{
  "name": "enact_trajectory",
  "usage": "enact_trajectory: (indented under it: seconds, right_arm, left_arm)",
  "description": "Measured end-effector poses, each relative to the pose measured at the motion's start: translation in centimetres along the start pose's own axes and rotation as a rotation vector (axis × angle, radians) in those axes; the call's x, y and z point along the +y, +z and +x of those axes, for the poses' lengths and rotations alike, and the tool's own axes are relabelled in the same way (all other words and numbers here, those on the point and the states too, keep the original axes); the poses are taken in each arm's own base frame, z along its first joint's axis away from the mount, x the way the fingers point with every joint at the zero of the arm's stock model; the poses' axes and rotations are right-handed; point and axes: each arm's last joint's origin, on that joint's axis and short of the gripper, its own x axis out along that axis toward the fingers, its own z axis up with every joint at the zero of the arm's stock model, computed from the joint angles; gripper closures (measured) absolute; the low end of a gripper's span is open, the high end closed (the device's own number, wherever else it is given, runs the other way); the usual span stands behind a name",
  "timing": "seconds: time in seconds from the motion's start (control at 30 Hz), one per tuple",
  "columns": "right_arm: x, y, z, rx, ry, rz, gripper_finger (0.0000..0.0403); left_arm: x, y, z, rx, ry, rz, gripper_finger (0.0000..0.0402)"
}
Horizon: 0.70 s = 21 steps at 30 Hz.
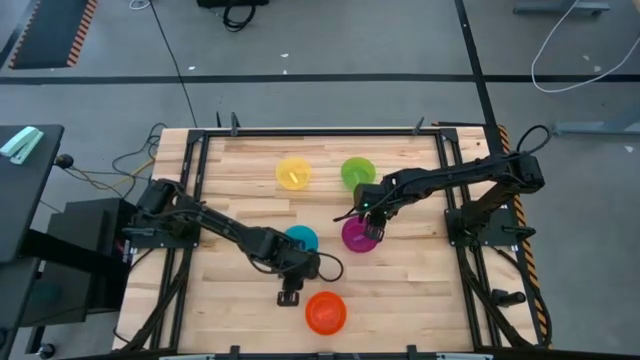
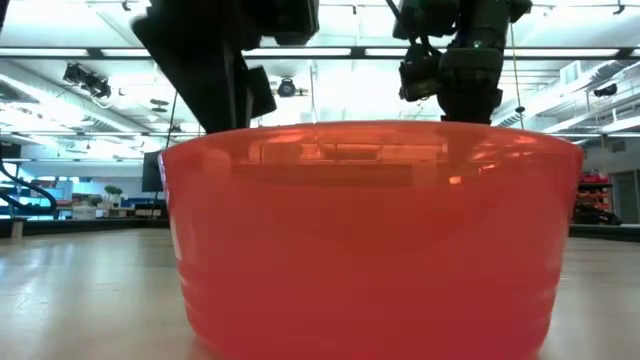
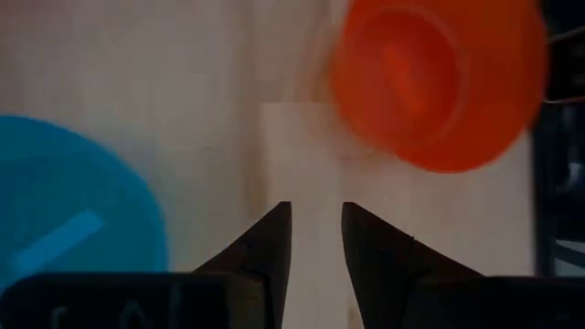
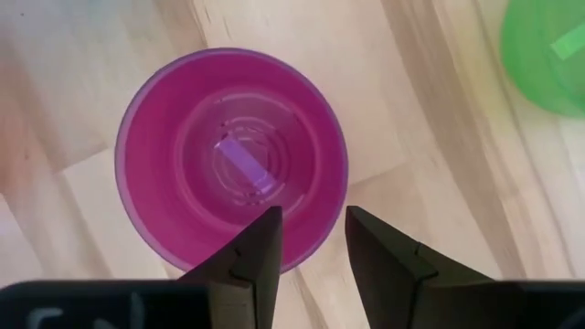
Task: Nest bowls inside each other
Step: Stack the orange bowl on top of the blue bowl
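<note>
Five bowl colours show in the high view: yellow (image 1: 293, 172), green (image 1: 357, 172), blue (image 1: 300, 240), magenta (image 1: 357, 235) and orange (image 1: 325, 312), each sitting on its base on the table. In the right wrist view the magenta bowl (image 4: 228, 155) has a purple rim around it (image 4: 123, 183). My right gripper (image 4: 311, 224) (image 1: 370, 231) hovers open over this bowl's edge, one finger over the inside and one outside. My left gripper (image 3: 315, 215) (image 1: 290, 296) is open by a narrow gap over bare wood, between the blue bowl (image 3: 64, 210) and the orange bowl (image 3: 439, 82).
The orange bowl (image 2: 370, 240) fills the low view and hides most of the table behind it. The table's black frame rails (image 1: 190, 190) run along its left and right sides. Bare wood lies at the near left (image 1: 220, 300) and near right (image 1: 420, 300).
</note>
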Motion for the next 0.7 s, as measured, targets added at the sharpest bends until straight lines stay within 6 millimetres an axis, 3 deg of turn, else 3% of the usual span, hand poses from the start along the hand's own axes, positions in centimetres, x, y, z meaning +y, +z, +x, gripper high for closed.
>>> enact_trajectory:
  seconds: [0.23, 0.5, 0.7]
  right_arm:
    - [0.0, -0.4, 0.0, 0.031, -0.013, 0.022, 0.0273]
    - [0.0, -0.4, 0.0, 0.038, -0.016, 0.021, 0.0273]
    - [-0.2, -0.7, 0.0, 0.056, -0.045, 0.018, 0.0273]
  left_arm:
    - [-1.4, 0.2, 0.1, -0.056, -0.039, 0.034, 0.0294]
    - [-1.4, 0.3, 1.2, -0.042, -0.047, 0.010, 0.0294]
    - [-2.1, 1.3, 1.9, -0.035, -0.072, 0.038, 0.0294]
